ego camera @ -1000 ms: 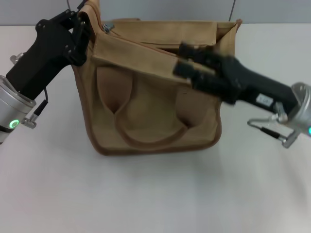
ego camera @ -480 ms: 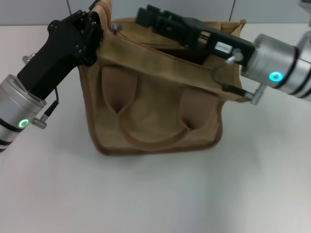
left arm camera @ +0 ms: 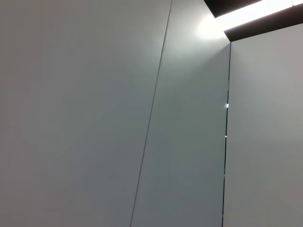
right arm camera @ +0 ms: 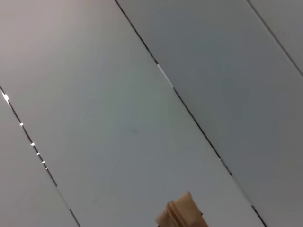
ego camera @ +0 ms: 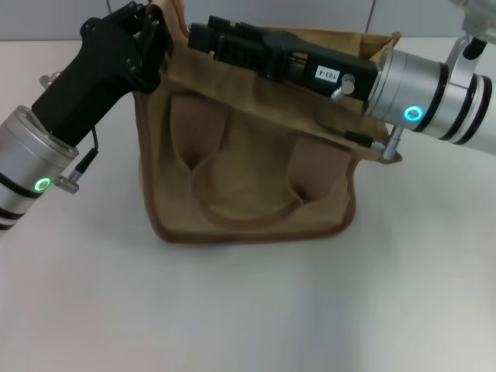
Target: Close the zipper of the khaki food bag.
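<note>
The khaki food bag point(ego camera: 248, 155) stands on the white table point(ego camera: 248, 310), one looped brown handle point(ego camera: 242, 211) hanging down its front. My left gripper point(ego camera: 153, 37) is shut on the bag's top left corner and holds it up. My right gripper point(ego camera: 200, 35) reaches across the bag's top from the right, its tip at the left end beside the left gripper. The zipper line is mostly hidden under the right arm, and the silver pull tab cannot be made out. A tan strip with zip teeth point(right arm camera: 179, 213) shows in the right wrist view.
The bag's right top end point(ego camera: 372, 43) gapes open under the right arm's silver wrist point(ego camera: 422, 89). A grey panelled wall point(ego camera: 310, 12) runs behind the table. The left wrist view shows wall panels point(left arm camera: 142, 118) and a bright ceiling light.
My right gripper moved from the bag's front right and reached left across the bag's top to its left end. The left gripper lifted the held corner slightly up and right.
</note>
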